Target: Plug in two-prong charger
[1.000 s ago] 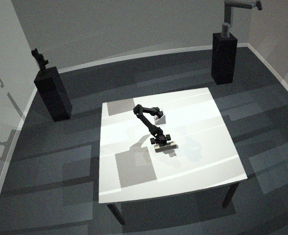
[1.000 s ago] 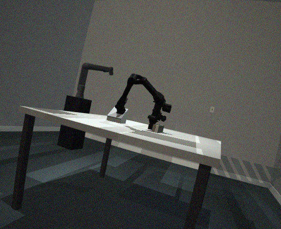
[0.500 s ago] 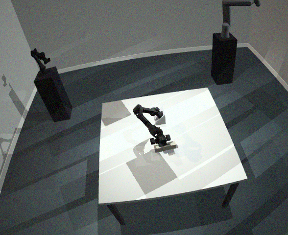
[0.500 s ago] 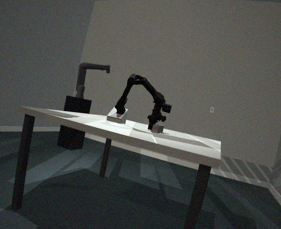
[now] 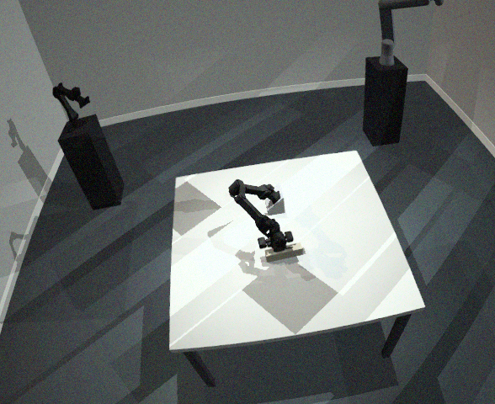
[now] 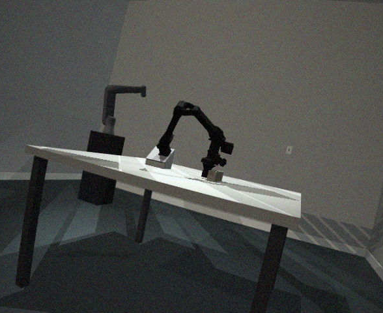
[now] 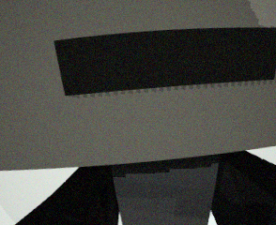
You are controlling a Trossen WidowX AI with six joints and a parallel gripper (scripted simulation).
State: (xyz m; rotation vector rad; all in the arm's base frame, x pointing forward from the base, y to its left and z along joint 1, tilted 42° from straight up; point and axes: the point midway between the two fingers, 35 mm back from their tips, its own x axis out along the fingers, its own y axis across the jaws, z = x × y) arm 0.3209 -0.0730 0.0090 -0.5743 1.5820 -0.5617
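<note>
The power strip (image 5: 284,253) (image 6: 215,176) (image 7: 152,117) is a beige-grey block on the table. In the wrist view it fills the upper part, with a long black panel; I cannot make out its outlets. My gripper (image 5: 278,248) (image 6: 205,174) (image 7: 155,144) points down right beside the strip, on the arm's side. It is shut on the charger, a dark grey block (image 7: 165,199) between the black fingers at the bottom of the wrist view. The charger's far end lies at the strip's lower edge in that view. The prongs are hidden, and whether they are in an outlet cannot be told.
The white table (image 5: 213,308) (image 6: 252,200) carries the arm and strip. A pale box with a sloped top (image 6: 159,163) stands at the arm's base. Two black pedestals (image 5: 92,167) (image 5: 383,102) with other arms stand on the floor beyond the table. Shadow patches cross the tabletop.
</note>
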